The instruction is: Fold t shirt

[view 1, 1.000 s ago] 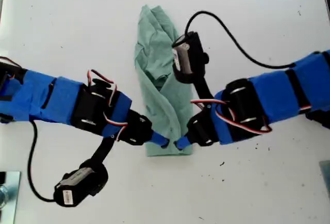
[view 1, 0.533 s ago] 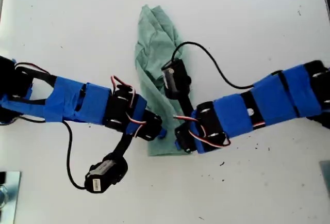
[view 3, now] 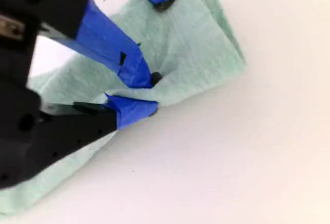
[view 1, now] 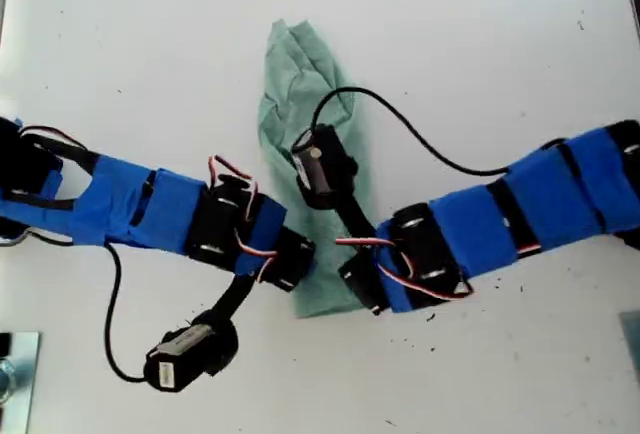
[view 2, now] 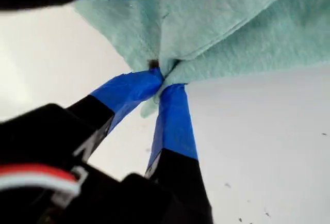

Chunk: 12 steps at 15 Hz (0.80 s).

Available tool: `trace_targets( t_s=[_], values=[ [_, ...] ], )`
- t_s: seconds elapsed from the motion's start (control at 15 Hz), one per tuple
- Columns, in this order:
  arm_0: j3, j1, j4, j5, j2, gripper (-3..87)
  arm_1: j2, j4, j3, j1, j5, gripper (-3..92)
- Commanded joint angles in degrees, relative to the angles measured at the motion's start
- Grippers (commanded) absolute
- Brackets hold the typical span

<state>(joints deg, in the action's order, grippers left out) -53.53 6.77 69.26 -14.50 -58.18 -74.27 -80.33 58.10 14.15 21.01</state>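
Sage-green t shirt (view 1: 308, 104) lies bunched lengthwise on the white surface (view 1: 480, 44), its near edge pinched by my first gripper's (view 2: 162, 79) fingers and my second gripper's (view 3: 147, 95) fingers.

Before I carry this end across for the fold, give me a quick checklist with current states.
1. My first gripper shut on the t shirt edge: ok.
2. My second gripper shut on cloth: ok.
3. Both grips close together at the same end: ok.
4. Number of layers in each grip: cannot tell.
5. Far end lying flat on the table: not ok, it is rumpled and narrow.
6. Black cable clear of the shirt: not ok, it loops above the cloth.
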Motion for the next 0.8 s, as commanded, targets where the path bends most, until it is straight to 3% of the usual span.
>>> trace_targets(
  t_s=[0.0,0.27,0.47,0.73],
  values=[
    [1.8,4.5,-3.2,-1.8,-8.8,-0.1,-11.9,1.6,-3.5,3.0,4.0,0.5],
    [-0.3,4.1,-3.1,-1.1,-14.4,-0.1,-17.0,4.6,-0.2,-0.3,7.3,0.5],
    [-2.3,-6.2,3.8,-1.9,-20.3,-0.1,-19.2,3.2,2.4,-11.2,12.4,0.5],
    [-4.1,-20.7,7.9,-7.6,-24.4,1.2,-18.6,5.6,6.9,-27.5,18.9,0.3]
  ],
)
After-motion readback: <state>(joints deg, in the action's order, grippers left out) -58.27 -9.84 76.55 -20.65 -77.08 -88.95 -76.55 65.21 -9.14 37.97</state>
